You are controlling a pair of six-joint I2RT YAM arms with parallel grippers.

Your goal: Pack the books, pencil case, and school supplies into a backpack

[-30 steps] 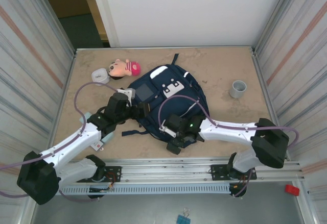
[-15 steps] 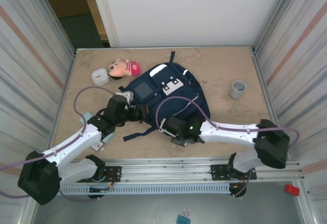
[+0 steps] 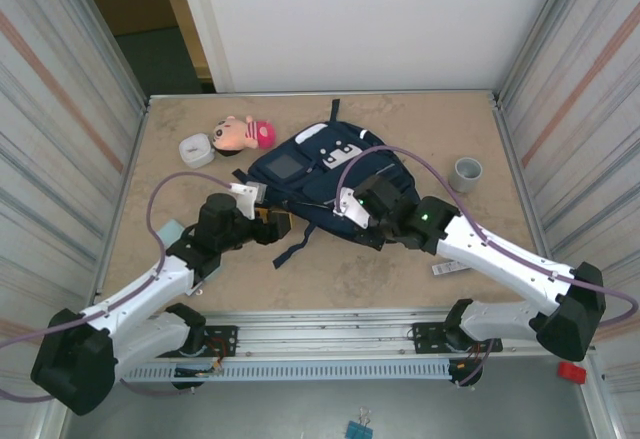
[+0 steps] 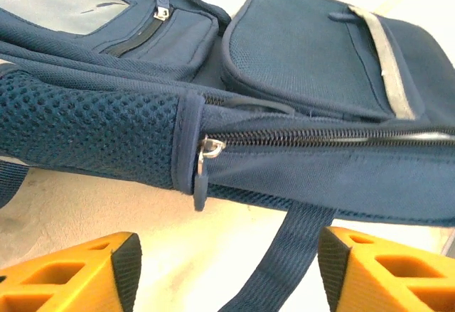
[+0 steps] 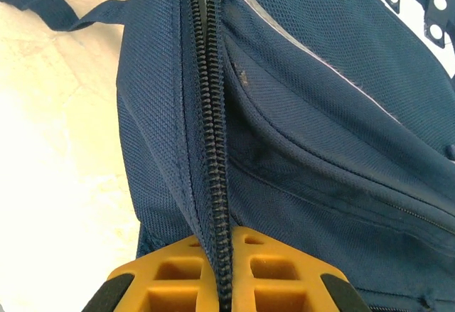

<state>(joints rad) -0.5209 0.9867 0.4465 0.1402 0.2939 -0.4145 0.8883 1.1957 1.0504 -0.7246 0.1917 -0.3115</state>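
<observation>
The navy backpack (image 3: 325,169) lies mid-table, its near edge lifted. My right gripper (image 3: 358,209) is shut on that edge, and in the right wrist view its fingertips (image 5: 224,273) pinch the closed zipper seam (image 5: 207,113). To the pack's left my left gripper (image 3: 274,222) stands open. In the left wrist view a dark strap (image 4: 288,255) runs between its fingers (image 4: 226,269), and the zipper pull (image 4: 200,175) hangs just beyond. Of the school supplies, a pale teal pad (image 3: 168,231) lies by the left arm and a white-and-black bar (image 3: 450,267) under the right arm. The books are out of view.
A doll-shaped pink and tan pouch (image 3: 243,134), perhaps the pencil case, and a white rounded box (image 3: 195,149) lie at the far left. A grey cup (image 3: 467,173) stands at the right. Striped walls close both sides.
My right gripper has shut on the backpack's zipper edge and moved up and away, lifting the pack's near edge. The white-and-black bar came into sight. The left gripper narrowed a little.
</observation>
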